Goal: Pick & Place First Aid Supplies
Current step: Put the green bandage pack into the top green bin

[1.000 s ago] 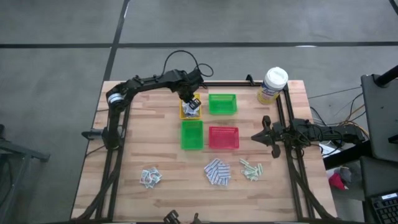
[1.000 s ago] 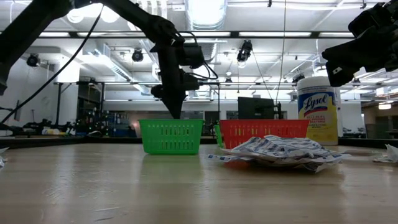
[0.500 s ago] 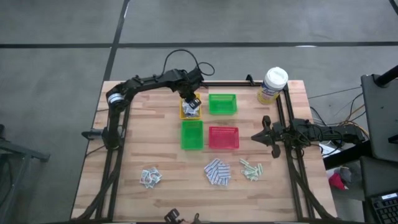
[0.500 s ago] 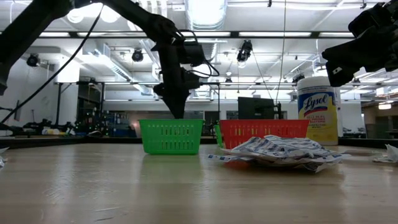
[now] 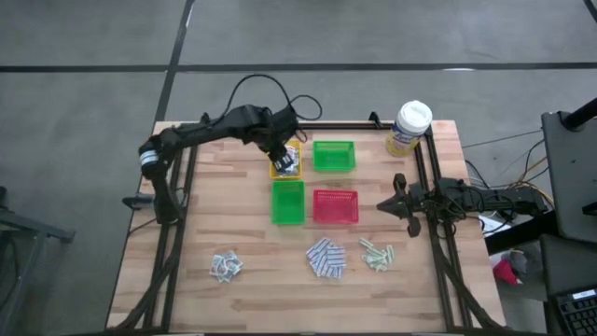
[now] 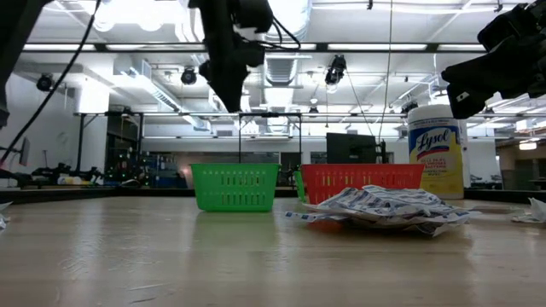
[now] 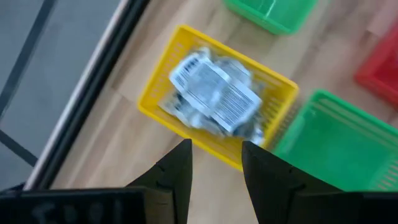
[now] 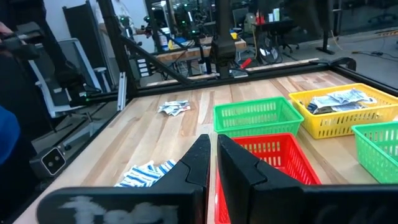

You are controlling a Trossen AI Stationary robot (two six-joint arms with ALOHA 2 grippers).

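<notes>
Dark left arm stretched from its base near the wooden worktop [image 5: 187, 243]'s left edge across toward the far edge, elbow bent, wrist turned down over the yellow tray [image 5: 285, 166]. Left gripper [image 7: 214, 163] poised above that tray, fingers [image 7: 176, 171] apart with nothing between them, seen in the low view raised well clear of the tray tops. Inside the yellow tray, a heap of white-grey sachets [image 7: 214, 99], barcoded faces up, filling most of the floor of it. Just beside it toward the right edge, a green tray [image 5: 333, 155]; nearer the front edge, a second green tray [image 5: 287, 202] and a red tray [image 5: 335, 205] side by side. Along the front part of the worktop, three loose piles well apart from the trays: more white-grey sachets [image 5: 225, 266] toward the left, blue-and-white patterned pads [image 5: 326, 259] in the middle, pale green strips [image 5: 376, 253] to their right. At the far right corner, a yellow wipes canister [image 5: 409, 128] with a white lid, upright. Right arm held raised at the right edge, stretched inward; right gripper [image 8: 211, 163] level, aimed at the red tray, fingers nearly together and holding nothing.
</notes>
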